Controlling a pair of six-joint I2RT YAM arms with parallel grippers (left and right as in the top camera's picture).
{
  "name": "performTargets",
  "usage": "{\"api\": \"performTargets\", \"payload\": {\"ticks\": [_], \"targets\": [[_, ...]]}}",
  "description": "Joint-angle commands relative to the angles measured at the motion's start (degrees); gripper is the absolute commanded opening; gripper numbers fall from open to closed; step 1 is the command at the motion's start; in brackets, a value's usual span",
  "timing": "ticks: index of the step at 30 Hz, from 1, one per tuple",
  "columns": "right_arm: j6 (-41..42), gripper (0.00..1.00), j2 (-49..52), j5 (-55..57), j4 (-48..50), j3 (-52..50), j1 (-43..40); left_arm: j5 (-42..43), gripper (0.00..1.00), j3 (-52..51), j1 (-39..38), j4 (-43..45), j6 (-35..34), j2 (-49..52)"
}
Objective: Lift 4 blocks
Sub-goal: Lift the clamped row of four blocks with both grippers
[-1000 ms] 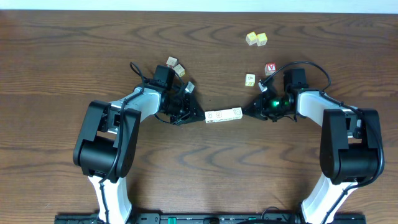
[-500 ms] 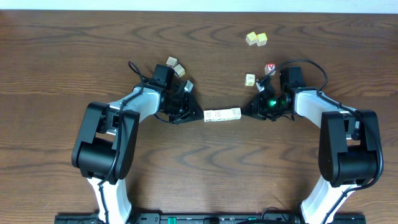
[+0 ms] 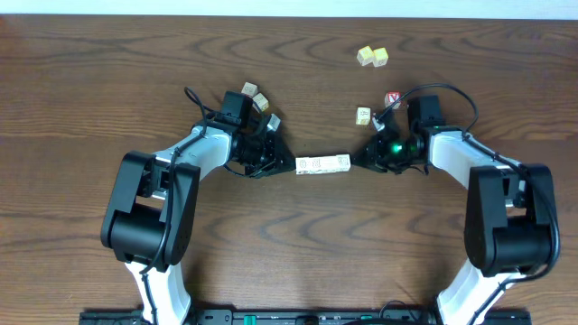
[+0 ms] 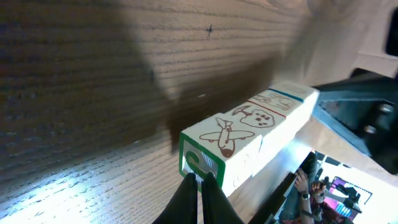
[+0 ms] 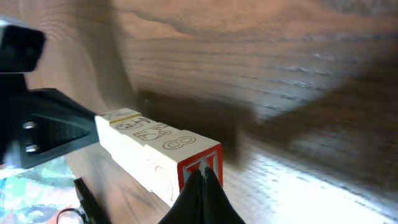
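Four blocks [image 3: 323, 164] sit end to end in one straight row near mid-bench, between the two arms, tilted slightly off horizontal in the overhead.

Left fingers [image 3: 291, 166] are fully closed, tips together. They are not wrapped round anything; the tips butt against the green-faced end block [image 4: 200, 163].

Right fingers [image 3: 357, 163] are also closed to a point, with the tips pressed on the red-faced end of the row [image 5: 200, 163].

So the row is clamped lengthwise between the two sets of closed fingers, one at each end.

In the wrist views the top faces show line prints: a plane and a helicopter on the left end, a figure eight on the right. Both wrist views put the row's shadow on the wood apart from the blocks, so the row looks clear of the bench [image 3: 90, 108].

Loose items, all well apart from the row:
- two pale yellow cubes [image 3: 372, 56] touching, at the far edge
- one pale cube [image 3: 363, 116] and a red-faced cube [image 3: 392, 99], just beyond the right wrist
- two more cubes [image 3: 254, 95] by the left wrist
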Motion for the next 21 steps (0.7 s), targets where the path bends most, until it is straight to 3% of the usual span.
{"api": "performTargets", "payload": {"ticks": [1,21], "targets": [[0.8,0.01,-4.3,-13.5,-0.2,0.6,4.4,6.4,0.07,0.9,-2.5,0.9,-0.5,-1.4],[1.2,0.01,-4.5,-13.1,-0.8,0.9,4.4,6.4,0.07,1.5,-2.5,0.9,-0.7,-5.7]]}}
